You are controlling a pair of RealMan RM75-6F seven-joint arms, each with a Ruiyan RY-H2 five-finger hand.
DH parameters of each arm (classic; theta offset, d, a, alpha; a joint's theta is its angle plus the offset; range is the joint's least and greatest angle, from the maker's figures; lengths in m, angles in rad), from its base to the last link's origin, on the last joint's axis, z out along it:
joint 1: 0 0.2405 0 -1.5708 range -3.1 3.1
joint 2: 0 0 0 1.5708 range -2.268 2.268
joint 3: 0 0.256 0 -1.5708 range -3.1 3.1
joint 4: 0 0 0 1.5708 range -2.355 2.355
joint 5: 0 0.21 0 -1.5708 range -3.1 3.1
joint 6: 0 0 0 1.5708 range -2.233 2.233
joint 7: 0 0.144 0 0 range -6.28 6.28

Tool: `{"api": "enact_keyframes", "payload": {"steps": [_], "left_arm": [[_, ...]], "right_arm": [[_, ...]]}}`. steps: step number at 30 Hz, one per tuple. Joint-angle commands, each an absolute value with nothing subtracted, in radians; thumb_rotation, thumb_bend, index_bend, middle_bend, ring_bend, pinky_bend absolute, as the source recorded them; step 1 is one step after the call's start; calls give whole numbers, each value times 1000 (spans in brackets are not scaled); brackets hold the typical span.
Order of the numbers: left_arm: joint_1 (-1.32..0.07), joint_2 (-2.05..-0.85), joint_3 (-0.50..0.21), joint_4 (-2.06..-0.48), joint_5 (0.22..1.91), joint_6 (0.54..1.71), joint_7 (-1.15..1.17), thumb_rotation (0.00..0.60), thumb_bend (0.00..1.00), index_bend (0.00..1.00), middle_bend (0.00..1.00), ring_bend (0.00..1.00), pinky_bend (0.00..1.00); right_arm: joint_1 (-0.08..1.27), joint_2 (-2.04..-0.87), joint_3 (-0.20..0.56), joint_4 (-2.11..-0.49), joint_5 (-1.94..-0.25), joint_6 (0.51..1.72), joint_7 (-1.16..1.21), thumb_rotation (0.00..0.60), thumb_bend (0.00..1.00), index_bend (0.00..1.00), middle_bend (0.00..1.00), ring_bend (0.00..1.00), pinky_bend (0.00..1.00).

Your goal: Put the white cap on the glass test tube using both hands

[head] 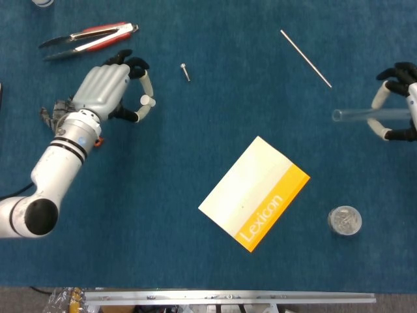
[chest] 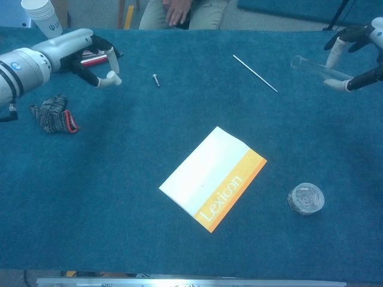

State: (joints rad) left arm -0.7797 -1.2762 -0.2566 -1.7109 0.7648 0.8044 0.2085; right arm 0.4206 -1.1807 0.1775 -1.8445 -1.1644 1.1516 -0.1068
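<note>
Fingers hold tube over cloth.

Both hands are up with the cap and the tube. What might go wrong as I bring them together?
1. The white cap sits only at the left robot hand's fingertips; a bump may drop it.
2. The glass test tube lies nearly level in the right robot hand, far from the cap, so the long approach may misalign cap and mouth.

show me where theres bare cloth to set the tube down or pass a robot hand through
Free patches: the wide stretch left of the Lexicon booklet, below the left robot hand; the band between the booklet and the thin rod; the near edge under the booklet. Crowded: the far-left corner with tongs, glove and screw, and around the round container.
</note>
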Motion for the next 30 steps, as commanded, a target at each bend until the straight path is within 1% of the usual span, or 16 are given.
{"api": "enact_keyframes", "payload": {"steps": [1,7,15,21,30], "left_arm": [[-785,-1240,-262,-1743,737,802,199,600,326,528,200,0,83],[-793,-1173,-268,-1803,697,797,178,600,326,528,196,0,83],[-811,-1089,-274,-1868,658,792,161,600,326,528,193,0,82],[-831,-1048,-278,-1907,622,789,150,600,326,528,192,0,83],[-857,-1003,-280,-1947,597,797,138,600,326,527,192,0,83]], "right_arm": [[426,-1207,188,-1837,-1160,1146,-70,600,384,746,320,151,253],[437,-1231,208,-1846,-1112,1095,20,600,383,745,320,151,253],[460,-1270,235,-1843,-1072,1057,83,600,383,746,320,151,254],[480,-1316,246,-1839,-1065,1060,76,600,384,746,320,152,258],[522,-1364,250,-1845,-1011,1059,-16,600,383,746,320,151,259]]}}
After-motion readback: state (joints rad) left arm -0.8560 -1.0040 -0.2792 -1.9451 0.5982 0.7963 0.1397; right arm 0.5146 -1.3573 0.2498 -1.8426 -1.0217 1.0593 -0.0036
